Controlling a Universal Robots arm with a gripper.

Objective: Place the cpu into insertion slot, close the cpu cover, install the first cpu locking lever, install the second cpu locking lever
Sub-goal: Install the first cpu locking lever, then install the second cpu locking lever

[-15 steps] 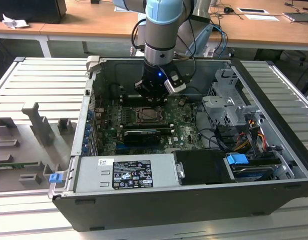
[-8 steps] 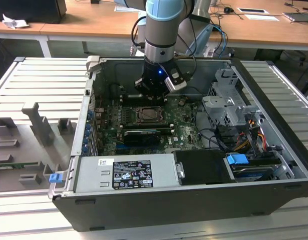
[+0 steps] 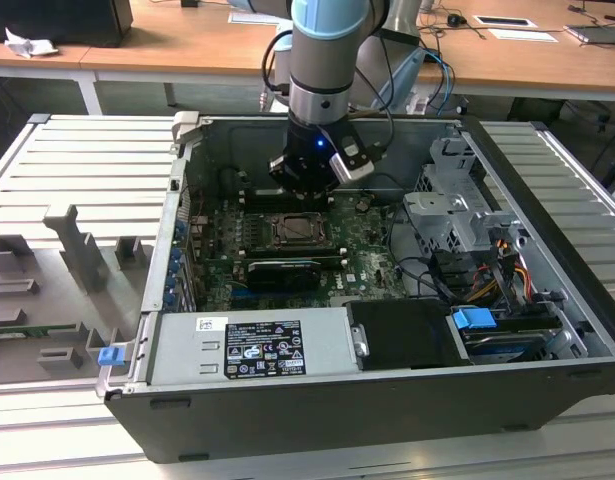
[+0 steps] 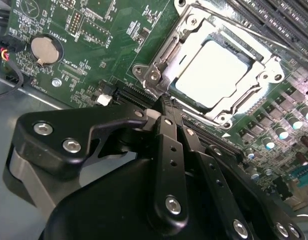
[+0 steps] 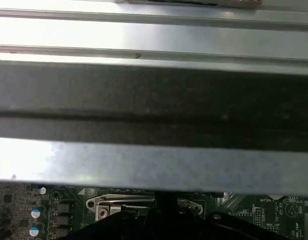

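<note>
The cpu (image 4: 218, 72) sat seated in the insertion slot (image 3: 292, 232) on the green motherboard (image 4: 113, 45), pale silver-grey top showing through the window of the cpu cover (image 4: 254, 95), which lay flat over it. In the second wrist view the pincer (image 4: 166, 102) tips were together, clenched with nothing visibly between them, right at the socket's edge beside a silver hinge bracket (image 4: 152, 74); whether the tips touched the bracket or a lever could not be told. A thin lever rod (image 4: 224, 27) ran along one side of the cover.

In the exterior view the arm (image 3: 327, 60) came straight down into the open computer case (image 3: 547, 300), wrist vertical, the black pincer body (image 3: 312, 165) hanging just on the far side of the slot, blue light lit on the wrist. Case lay on its side on a ribbed grey metal bench (image 3: 77, 170).

Materials: pincer fingers matte black with silver screws; cover thin shiny stamped steel; board glossy green with small cylindrical capacitors (image 4: 286, 125) and a round coin battery (image 4: 45, 49). Long black memory slots (image 4: 274, 20) ran past the socket. First wrist view showed the case's grey sheet-metal wall (image 5: 154, 165) above a strip of board and the cover's edge (image 5: 123, 202). Power supply (image 3: 257, 345) boxy grey with label, near side of case
</note>
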